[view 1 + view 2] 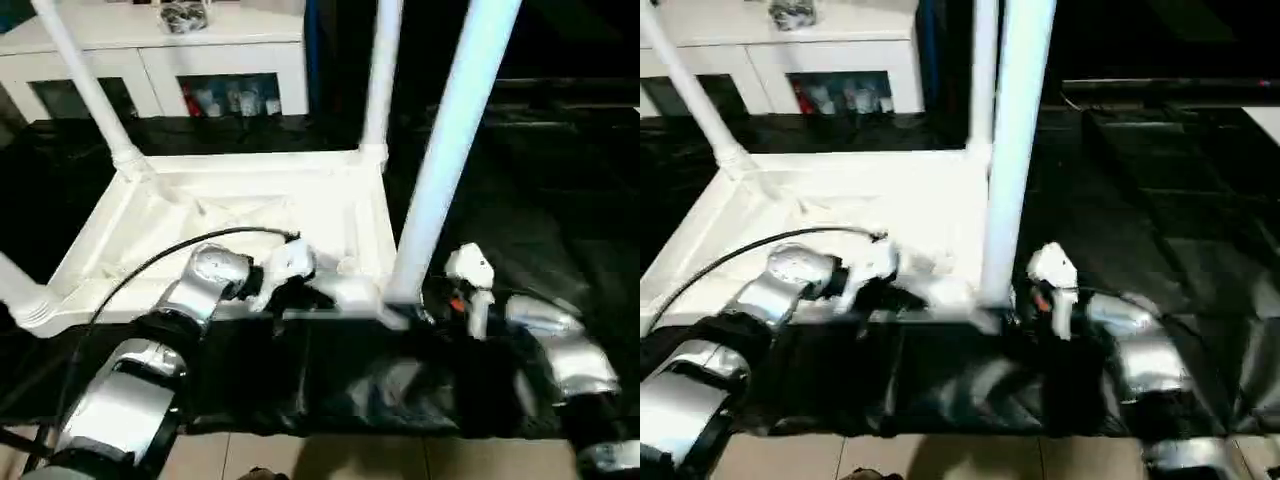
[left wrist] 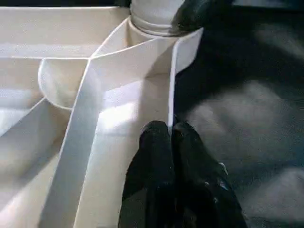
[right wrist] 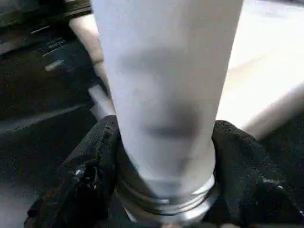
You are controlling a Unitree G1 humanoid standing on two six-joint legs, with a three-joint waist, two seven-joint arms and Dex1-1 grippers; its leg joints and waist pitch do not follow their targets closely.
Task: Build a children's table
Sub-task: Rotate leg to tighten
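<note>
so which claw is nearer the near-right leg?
Right. The right claw has its fingers around the near-right leg at its base. The left claw is shut on the tabletop rim, a bit further along it.

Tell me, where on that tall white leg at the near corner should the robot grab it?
Low down, just above its ringed base, coming from the near side. The leg stands upright in the tabletop corner socket, and its round tube fits between two fingers, as the right gripper straddles it now.
</note>
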